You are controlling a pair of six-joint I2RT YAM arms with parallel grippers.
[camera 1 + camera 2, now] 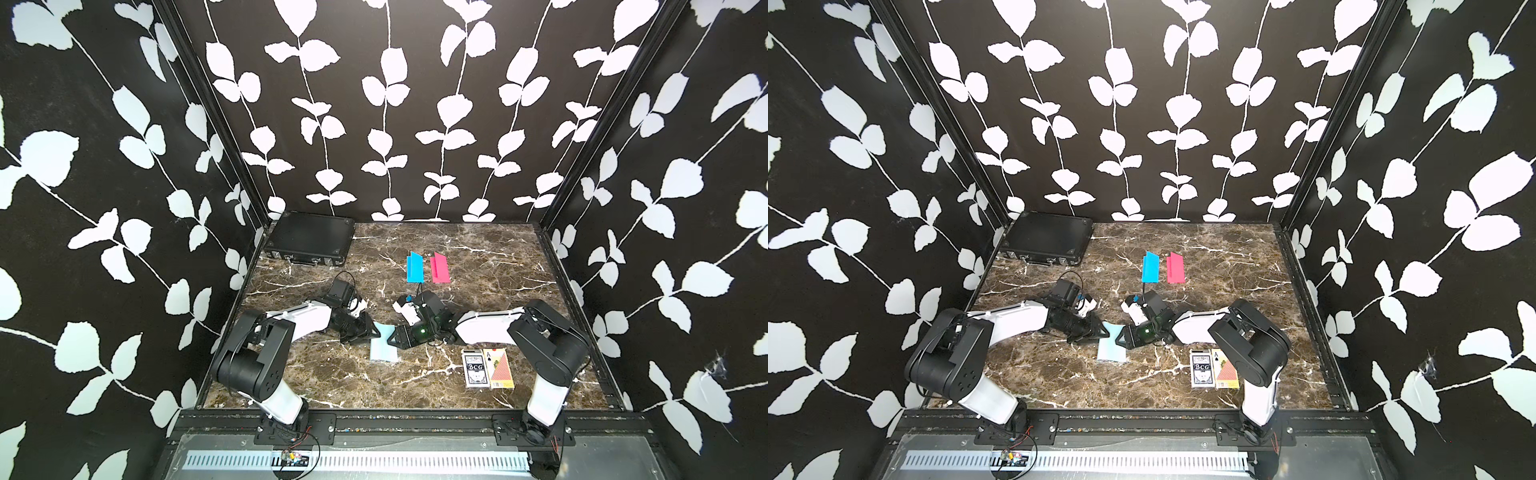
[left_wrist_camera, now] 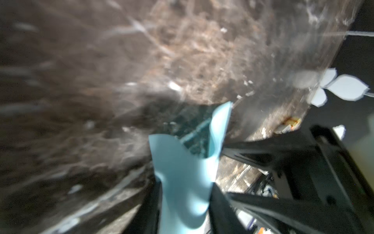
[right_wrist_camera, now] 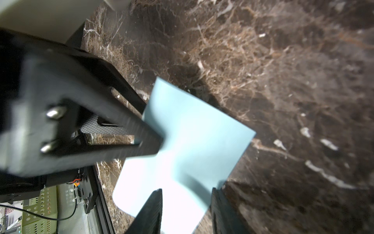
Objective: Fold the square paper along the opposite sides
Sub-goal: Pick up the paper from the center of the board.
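Observation:
The light blue square paper [image 1: 383, 350] [image 1: 1111, 351] lies mid-table between both grippers, its far part lifted and curled. My left gripper [image 1: 376, 332] [image 1: 1104, 331] reaches in from the left. In the left wrist view it [image 2: 185, 182] squeezes the bowed paper [image 2: 182, 162], which fills the gap between the two fingers. My right gripper [image 1: 391, 338] [image 1: 1119, 338] comes from the right. In the right wrist view it [image 3: 187, 190] stands open, one finger over the paper [image 3: 192, 137] and one at its edge. The left gripper's finger [image 3: 149, 141] rests on the sheet's other side.
Two folded papers, blue [image 1: 414, 269] and pink [image 1: 439, 269], stand further back on the marble table [image 1: 332, 382]. A black case [image 1: 309, 243] fills the back left corner. Two card decks [image 1: 488, 368] lie front right, by the right arm's base.

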